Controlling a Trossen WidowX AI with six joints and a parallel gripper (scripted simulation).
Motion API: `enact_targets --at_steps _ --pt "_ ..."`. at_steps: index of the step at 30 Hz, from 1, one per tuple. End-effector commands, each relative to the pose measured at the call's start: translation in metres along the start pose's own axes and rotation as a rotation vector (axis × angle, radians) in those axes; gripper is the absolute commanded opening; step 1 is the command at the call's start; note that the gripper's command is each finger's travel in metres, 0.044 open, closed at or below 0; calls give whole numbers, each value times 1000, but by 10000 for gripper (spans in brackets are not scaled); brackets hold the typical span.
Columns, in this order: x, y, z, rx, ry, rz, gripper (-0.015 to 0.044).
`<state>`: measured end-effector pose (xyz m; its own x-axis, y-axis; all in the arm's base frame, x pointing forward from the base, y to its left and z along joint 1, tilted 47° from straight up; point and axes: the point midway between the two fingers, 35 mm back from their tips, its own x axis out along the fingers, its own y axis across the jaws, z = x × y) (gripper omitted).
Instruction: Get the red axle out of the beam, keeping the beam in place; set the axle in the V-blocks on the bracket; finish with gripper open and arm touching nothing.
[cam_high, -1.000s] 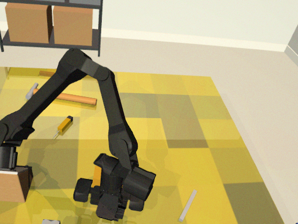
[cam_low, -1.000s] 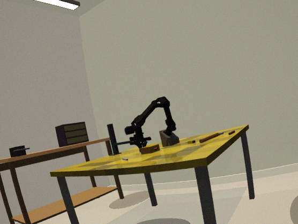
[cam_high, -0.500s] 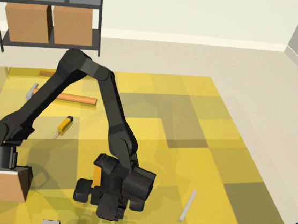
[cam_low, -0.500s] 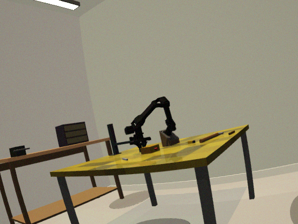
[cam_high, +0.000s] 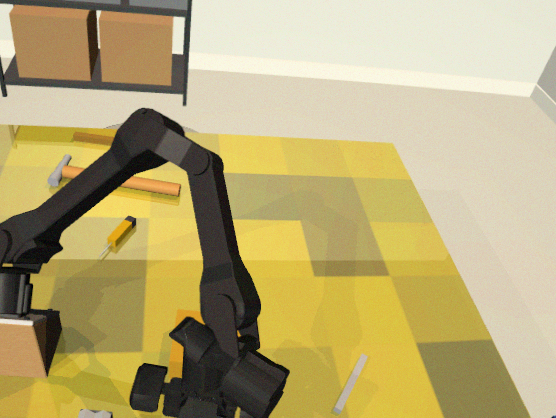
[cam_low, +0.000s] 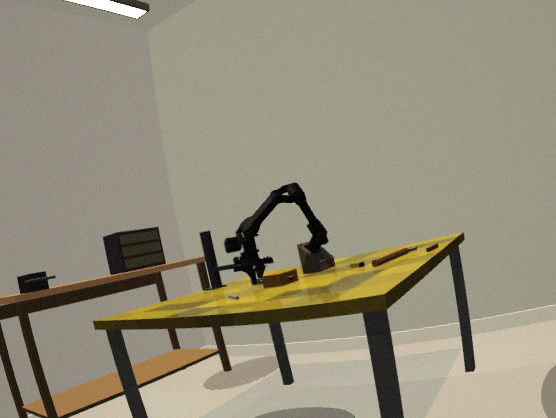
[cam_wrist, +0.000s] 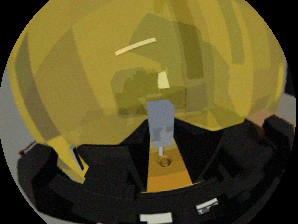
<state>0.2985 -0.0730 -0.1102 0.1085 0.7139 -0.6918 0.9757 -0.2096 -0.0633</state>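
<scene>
The orange beam (cam_high: 176, 357) (cam_low: 276, 279) (cam_wrist: 169, 181) lies on the yellow table, partly hidden by my arm in the top view. The red axle (cam_low: 291, 277) shows as a small red end on the beam's side away from my gripper. My gripper (cam_low: 257, 281) (cam_wrist: 158, 120) is shut on a grey block-shaped tool (cam_wrist: 160, 117) with a thin pin. In the wrist view the pin points at the round hole (cam_wrist: 165, 161) in the beam; contact cannot be told. A grey piece (cam_high: 95, 414) is cut off at the bottom edge; I cannot tell whether it is the V-block bracket.
A pale grey bar (cam_high: 350, 384) (cam_low: 233, 297) (cam_wrist: 135, 46) lies on the table beyond the gripper. A hammer (cam_high: 150, 185) and a screwdriver (cam_high: 121, 232) lie near the arm's base. A dark upright post (cam_low: 210, 260) stands at the table's left end in the exterior view.
</scene>
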Motion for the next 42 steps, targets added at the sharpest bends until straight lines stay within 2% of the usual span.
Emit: enact_targets --at_steps 1,42 --pt "-1 1 3 -5 -3 -2 0" --pt "-66 1 4 -5 -6 -2 0"
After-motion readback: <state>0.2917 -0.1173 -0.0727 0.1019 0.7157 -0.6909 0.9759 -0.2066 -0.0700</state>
